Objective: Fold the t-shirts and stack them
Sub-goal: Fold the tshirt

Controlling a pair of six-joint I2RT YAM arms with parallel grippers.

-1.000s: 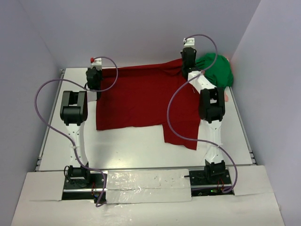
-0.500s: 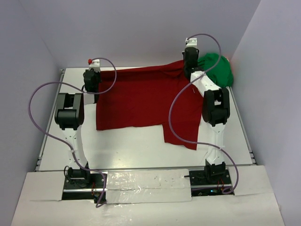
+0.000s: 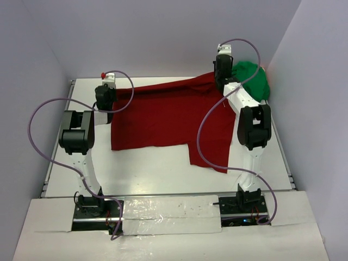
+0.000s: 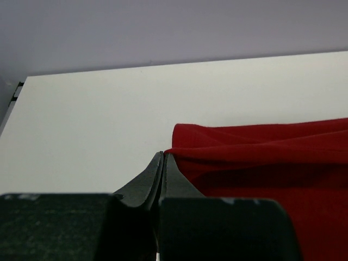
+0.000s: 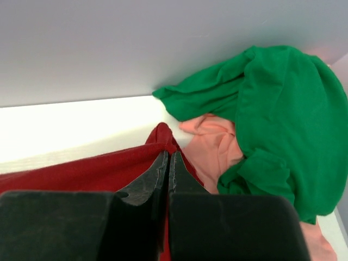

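Pinched shut on the far corners of the dark red t-shirt (image 3: 163,117): left gripper (image 4: 163,156) far-left, right gripper (image 5: 166,155) far-right, just beside the green t-shirt (image 5: 272,109) and salmon-pink cloth (image 5: 212,147). Have drawn back and apart over the last second, pulling the far hem taut. Probably lifted it off the table (image 3: 152,168), though hard to tell. Sets up folding the far edge toward the near one.
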